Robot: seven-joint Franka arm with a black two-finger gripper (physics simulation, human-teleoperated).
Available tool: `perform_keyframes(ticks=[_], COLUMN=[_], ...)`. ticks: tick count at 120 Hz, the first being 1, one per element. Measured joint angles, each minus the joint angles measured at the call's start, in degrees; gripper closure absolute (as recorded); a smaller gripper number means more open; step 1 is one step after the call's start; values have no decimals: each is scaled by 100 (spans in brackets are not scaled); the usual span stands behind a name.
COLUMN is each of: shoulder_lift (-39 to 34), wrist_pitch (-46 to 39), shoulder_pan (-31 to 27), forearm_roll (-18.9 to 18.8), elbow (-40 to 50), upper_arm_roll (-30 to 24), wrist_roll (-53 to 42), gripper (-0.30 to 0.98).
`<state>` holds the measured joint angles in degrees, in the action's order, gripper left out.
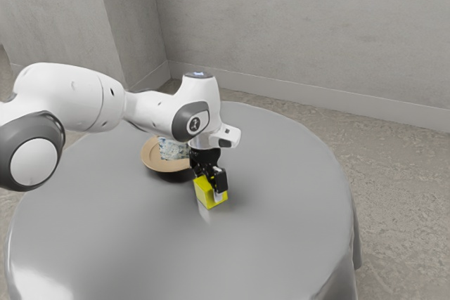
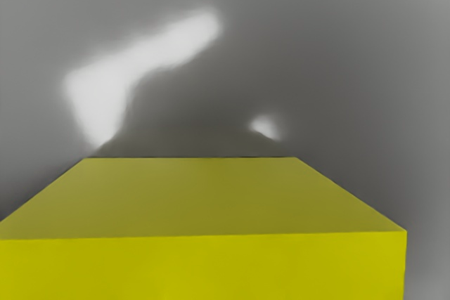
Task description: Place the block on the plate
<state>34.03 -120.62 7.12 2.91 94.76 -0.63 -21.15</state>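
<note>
Exterior view: locate the end effector (image 1: pixel 209 171) directly at the yellow block (image 1: pixel 202 190), low over the desk (image 1: pixel 281 180). Cannot tell the degree of opening or the security of any hold; likewise cannot confirm clearance beneath the block. Find the plate (image 1: pixel 150 158) near the block but apart from it, with a patterned item (image 1: pixel 173 149) already on board. Guard against slip or rotation during lift, caused by an incomplete or off-centre grip. Guard also against rim contact during transfer — likely cause: insufficient height. Anticipate tilting or sliding on release, caused by lowering onto the patterned item instead of bare plate.

Wrist view: observe the block close under the end effector, upper face and one side face exposed, beside bright reflections (image 2: pixel 98 100) on the desk. Verify grip before lifting — do not infer a hold from proximity alone.
</note>
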Motion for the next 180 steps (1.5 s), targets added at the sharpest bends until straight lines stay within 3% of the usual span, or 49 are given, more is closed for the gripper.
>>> perform_keyframes(ticks=[34,57,88,114,160,180], shoulder_lift=[1,-56,-624,-913,173,108], wrist_pitch=[-37,-48,10,51,-2,-13], shoulder_pan=[0,-1,5,-194,-995,-995], forearm_roll=[9,-6,-64,-476,-622,-553], elbow=[1,8,45,-180,-1152,-1134], upper_arm_roll=[64,93,283,567,375,379], wrist_roll=[-59,-68,-63,-83,-270,-334], gripper=[23,31,32,32,32,17])
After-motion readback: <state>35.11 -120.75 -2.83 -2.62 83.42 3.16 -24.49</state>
